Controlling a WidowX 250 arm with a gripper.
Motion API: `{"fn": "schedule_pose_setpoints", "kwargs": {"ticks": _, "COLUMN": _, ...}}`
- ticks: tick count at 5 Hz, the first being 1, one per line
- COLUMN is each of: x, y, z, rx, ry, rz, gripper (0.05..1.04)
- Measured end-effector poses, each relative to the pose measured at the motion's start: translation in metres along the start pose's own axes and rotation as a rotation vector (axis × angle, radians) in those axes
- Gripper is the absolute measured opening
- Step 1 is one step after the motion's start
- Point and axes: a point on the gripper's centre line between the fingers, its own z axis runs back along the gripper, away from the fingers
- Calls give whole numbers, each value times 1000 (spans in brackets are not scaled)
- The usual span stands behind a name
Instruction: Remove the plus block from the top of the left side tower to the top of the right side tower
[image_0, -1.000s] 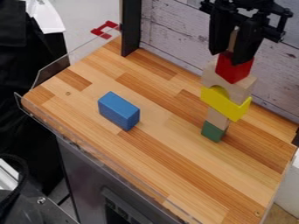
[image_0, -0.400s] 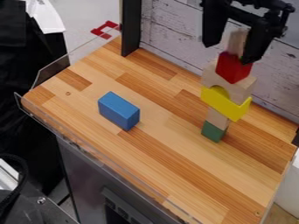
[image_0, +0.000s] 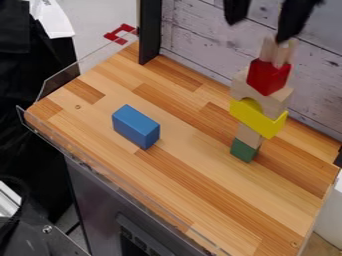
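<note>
My gripper hangs at the top edge of the camera view, open, its two dark fingers apart above the right-hand tower. On top of that tower stands an upright, pale wooden block with prongs, just below the fingertips and touching neither. Under it come a red block, a wooden arch, a yellow block with a notch, a small wooden block and a green block on the table. To the left, a single blue block lies on the wooden table.
A whitewashed plank wall stands close behind the tower, with a black post at its left end. A clear guard runs along the table's left edges. A red piece sits by the back left corner.
The gripper opened from around the top block and rose out toward the top edge. The pale block stays on the red one, now uncovered; the other blocks have not moved.
</note>
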Motion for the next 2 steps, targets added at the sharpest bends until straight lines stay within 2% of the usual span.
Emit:
{"fn": "schedule_pose_setpoints", "kwargs": {"ticks": 1, "x": -8, "y": 25, "z": 23, "rx": 7, "ry": -78, "rz": 69, "gripper": 999}}
{"fn": "schedule_pose_setpoints", "kwargs": {"ticks": 2, "x": -29, "y": 55, "z": 7, "rx": 8, "ry": -30, "rz": 135, "gripper": 999}}
